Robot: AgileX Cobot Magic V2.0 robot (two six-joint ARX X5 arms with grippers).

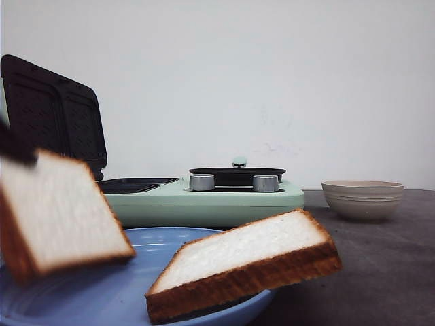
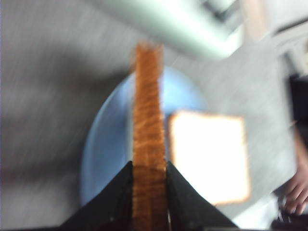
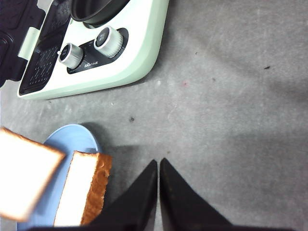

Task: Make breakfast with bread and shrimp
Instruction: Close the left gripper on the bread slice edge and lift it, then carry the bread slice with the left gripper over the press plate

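Nearest the front camera, a lifted bread slice (image 1: 58,214) hangs tilted above the blue plate (image 1: 102,292), clear of its surface. The left gripper (image 2: 149,180) clamps it by the crust, fingers (image 2: 115,197) pressed against both faces. A second bread slice (image 1: 245,261) lies on the plate's right side, propped on the rim and overhanging it. Behind stands a mint-green breakfast maker (image 1: 204,197) with its sandwich-press lid (image 1: 54,115) raised, two silver knobs (image 1: 202,182) and a black pan (image 1: 236,175). Further right sits a beige bowl (image 1: 362,198) on the grey table (image 1: 367,272). The right gripper (image 3: 158,166) hovers over bare tabletop beside the plate, tips together, holding nothing.
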